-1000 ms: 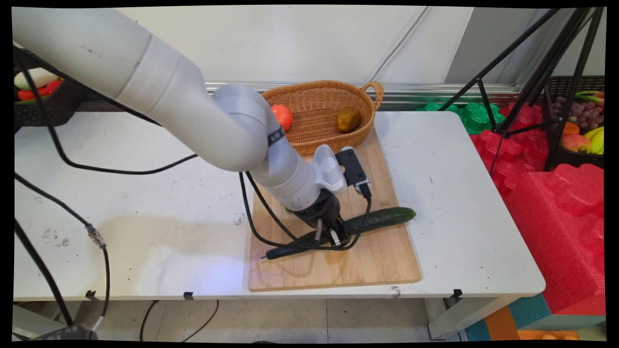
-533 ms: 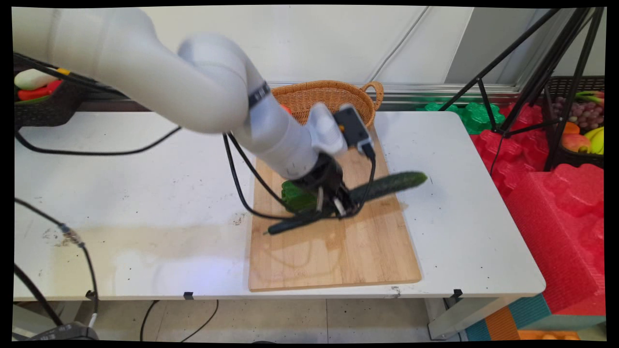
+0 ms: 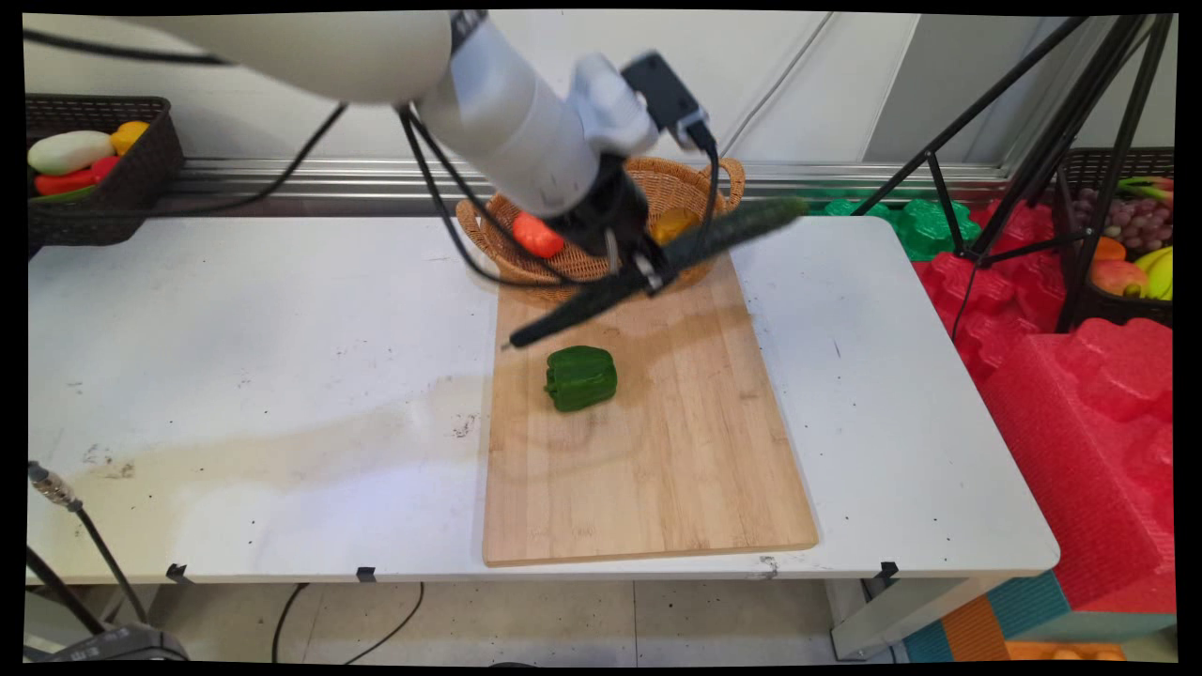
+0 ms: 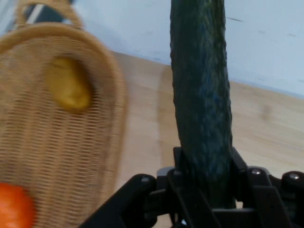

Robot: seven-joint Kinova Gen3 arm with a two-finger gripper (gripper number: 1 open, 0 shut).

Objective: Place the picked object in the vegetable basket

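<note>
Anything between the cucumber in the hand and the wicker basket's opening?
Nothing visible. The hand holds the cucumber in the air at the wicker basket's near rim. Inside lie a tomato and a potato, with bare weave between them.

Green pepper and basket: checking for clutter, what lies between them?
In the main view, only bare cutting board between green pepper and basket; the claw holds the cucumber above.

A dark green cucumber (image 4: 202, 109) runs up the picture, clamped at its lower part between the jaws of the gripper (image 4: 205, 190). Beside it lies a woven basket (image 4: 102, 156) holding a yellow-brown potato (image 4: 69, 88) and an orange-red tomato (image 4: 14, 206), over a wooden board (image 4: 266, 128) on the white worktop (image 4: 266, 42).
</note>
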